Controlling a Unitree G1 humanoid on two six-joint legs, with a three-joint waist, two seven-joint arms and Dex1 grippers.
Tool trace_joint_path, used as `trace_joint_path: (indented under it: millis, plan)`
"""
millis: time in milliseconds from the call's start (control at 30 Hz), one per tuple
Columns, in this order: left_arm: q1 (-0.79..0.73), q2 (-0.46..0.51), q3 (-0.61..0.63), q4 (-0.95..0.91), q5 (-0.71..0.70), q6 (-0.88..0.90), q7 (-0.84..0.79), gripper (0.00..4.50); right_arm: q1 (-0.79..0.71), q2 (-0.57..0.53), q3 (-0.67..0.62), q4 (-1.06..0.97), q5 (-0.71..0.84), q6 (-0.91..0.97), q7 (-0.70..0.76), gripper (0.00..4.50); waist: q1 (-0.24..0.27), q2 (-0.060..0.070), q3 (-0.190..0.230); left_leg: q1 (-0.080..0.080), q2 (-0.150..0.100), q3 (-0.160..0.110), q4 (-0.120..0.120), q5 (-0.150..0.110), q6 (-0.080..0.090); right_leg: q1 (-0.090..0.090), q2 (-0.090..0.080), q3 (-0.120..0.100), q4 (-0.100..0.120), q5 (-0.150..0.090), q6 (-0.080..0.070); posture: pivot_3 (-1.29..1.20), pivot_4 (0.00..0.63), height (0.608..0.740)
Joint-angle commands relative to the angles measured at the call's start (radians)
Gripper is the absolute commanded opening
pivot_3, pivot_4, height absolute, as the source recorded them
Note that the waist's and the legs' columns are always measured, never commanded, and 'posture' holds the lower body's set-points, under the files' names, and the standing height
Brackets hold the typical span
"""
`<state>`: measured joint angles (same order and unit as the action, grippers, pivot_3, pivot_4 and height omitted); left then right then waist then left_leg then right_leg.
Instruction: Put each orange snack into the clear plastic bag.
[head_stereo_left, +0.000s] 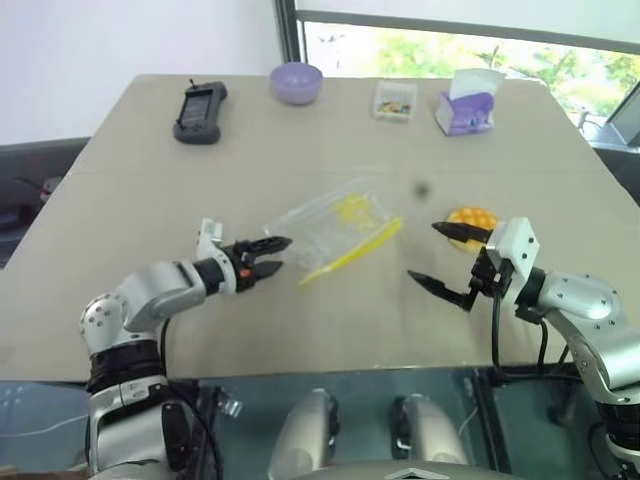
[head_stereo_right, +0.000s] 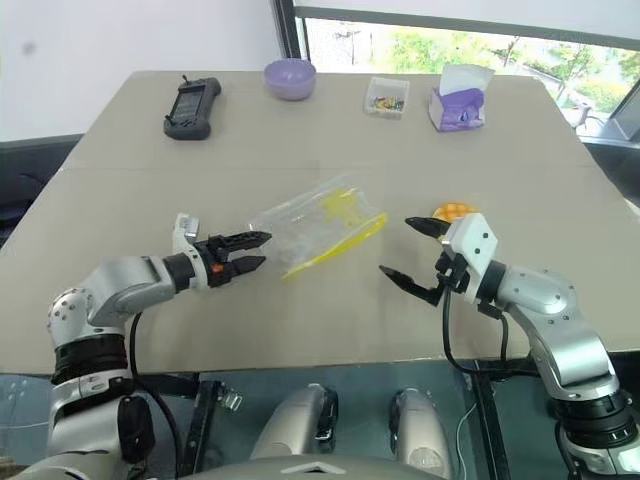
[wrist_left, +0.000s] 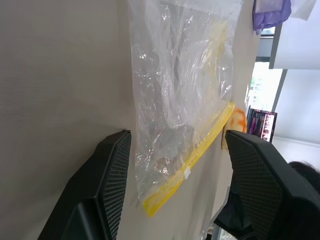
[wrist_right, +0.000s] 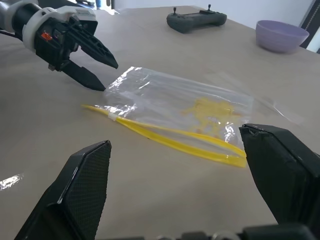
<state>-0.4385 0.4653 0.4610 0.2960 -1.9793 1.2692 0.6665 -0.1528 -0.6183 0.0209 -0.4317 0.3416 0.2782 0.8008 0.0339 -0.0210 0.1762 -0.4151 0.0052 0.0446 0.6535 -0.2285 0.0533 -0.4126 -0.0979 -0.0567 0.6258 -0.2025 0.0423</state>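
Left eye view runs like this from left to right across the tabletop (head_stereo_left: 140, 160). Far back on the left lies a black handheld controller (head_stereo_left: 200, 112), then a lilac bowl (head_stereo_left: 296, 82), a small clear box of colourful bits (head_stereo_left: 395, 101) and a purple tissue box (head_stereo_left: 466, 108) at the back right.

Nearer, the left claw (head_stereo_left: 268, 255) points toward the middle with its two black fingers parted and nothing between them; its tips sit just beside the near-left corner of the clear plastic bag (head_stereo_left: 335, 228), and whether they touch it I cannot tell. In the left wrist view the bag hangs in the gap ahead of the fingers, not pinched.

The bag lies flat near the tabletop's centre, its yellow zipper strip (head_stereo_left: 352, 252) along the edge facing the robot, yellow print showing through the film.

Right of the bag, the right claw (head_stereo_left: 440, 255) is spread wide and released, holding nothing. Just behind its upper finger rests the orange snack (head_stereo_left: 471, 218) on the tabletop, outside the bag and apart from it.
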Motion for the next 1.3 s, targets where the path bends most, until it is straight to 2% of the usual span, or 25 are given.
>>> trace_joint_path:
  millis: [33,167,300,433,567,633,700,833,1033,1100,1200,1300]
  plan:
    - [-0.005,-0.012,-0.033,0.004,0.007,-0.021,0.024,3.21,0.000,-0.003,-0.020,-0.042,0.008,-0.008,-0.008,4.50,0.005,0.000,0.000,0.000,0.000,0.000,0.000,0.000,0.000,0.000,0.000,0.000,0.000,0.000,0.000,0.00,0.150,0.740]
    - [-0.030,-0.012,-0.044,0.014,0.007,-0.038,0.019,3.21,-0.005,0.000,-0.017,-0.036,0.006,-0.011,-0.009,4.50,0.008,0.000,0.000,0.000,0.000,0.000,0.000,0.000,0.000,0.000,0.004,0.000,0.000,0.000,0.000,0.00,0.150,0.740]
    - [-0.018,0.037,-0.095,-0.014,0.007,-0.035,-0.011,3.21,-0.005,0.003,-0.016,-0.032,0.004,-0.016,-0.011,4.50,0.006,0.000,0.000,-0.001,0.000,0.000,0.000,0.001,0.000,0.000,0.004,0.000,0.000,0.000,0.000,0.00,0.150,0.740]
    - [-0.002,0.116,-0.139,-0.097,0.137,-0.014,-0.145,3.21,-0.006,0.006,-0.013,-0.028,0.000,-0.018,-0.011,4.50,0.002,0.000,0.000,-0.001,0.000,0.000,0.000,0.001,-0.001,0.000,0.006,0.000,0.000,0.000,0.000,0.00,0.150,0.740]
    - [0.030,0.260,-0.221,-0.287,0.439,-0.040,-0.422,3.21,-0.010,0.010,-0.010,-0.019,-0.004,-0.023,-0.009,4.50,-0.010,0.000,0.001,-0.001,0.001,0.001,-0.001,0.001,-0.001,-0.001,0.008,0.001,-0.001,0.000,0.000,0.00,0.150,0.740]
    - [0.065,0.346,-0.285,-0.395,0.641,-0.144,-0.610,3.21,-0.010,0.011,-0.009,-0.014,-0.005,-0.027,-0.006,4.50,-0.019,-0.001,0.001,-0.001,0.002,0.002,-0.001,0.001,-0.002,-0.002,0.008,0.001,-0.001,0.000,0.000,0.00,0.150,0.740]
    - [0.085,0.402,-0.328,-0.436,0.766,-0.210,-0.745,3.21,-0.010,0.013,-0.008,-0.007,-0.007,-0.033,-0.002,4.50,-0.023,0.000,0.002,-0.001,0.002,0.004,-0.003,0.000,-0.002,-0.004,0.008,0.003,-0.001,0.000,0.000,0.00,0.150,0.740]
    - [0.118,0.456,-0.404,-0.484,0.972,-0.339,-0.912,3.21,-0.011,0.020,-0.002,0.007,-0.009,-0.052,0.006,4.50,-0.019,0.001,0.002,-0.003,0.002,0.004,-0.005,0.000,-0.001,-0.007,0.005,0.004,-0.002,0.000,0.000,0.00,0.150,0.740]
    - [0.183,0.475,-0.492,-0.519,1.297,-0.575,-1.073,3.21,-0.008,0.026,0.002,0.021,-0.015,-0.072,0.012,4.50,-0.019,0.001,0.002,-0.017,0.002,0.004,-0.004,0.002,0.000,-0.019,0.002,0.003,-0.003,0.000,-0.001,0.00,0.150,0.740]
    - [0.211,0.489,-0.541,-0.512,1.473,-0.754,-1.115,3.21,-0.005,0.028,0.002,0.024,-0.017,-0.077,0.014,4.50,-0.019,0.001,0.002,-0.017,0.002,0.004,-0.004,0.002,0.000,-0.019,0.004,0.003,-0.003,0.000,-0.001,0.00,0.150,0.740]
    - [0.247,0.526,-0.628,-0.432,1.832,-1.173,-1.097,3.21,-0.003,0.031,0.003,0.029,-0.020,-0.083,0.015,4.50,-0.019,0.001,0.002,-0.017,0.002,0.005,-0.004,0.001,0.000,-0.020,0.005,0.003,-0.004,0.000,-0.001,0.00,0.150,0.740]
    - [0.238,0.536,-0.642,-0.341,2.038,-1.436,-1.061,3.21,-0.003,0.034,0.004,0.033,-0.023,-0.088,0.016,4.50,-0.018,0.001,0.002,-0.017,0.002,0.005,-0.004,-0.002,0.002,-0.020,0.001,0.003,-0.004,0.000,-0.001,0.00,0.150,0.740]
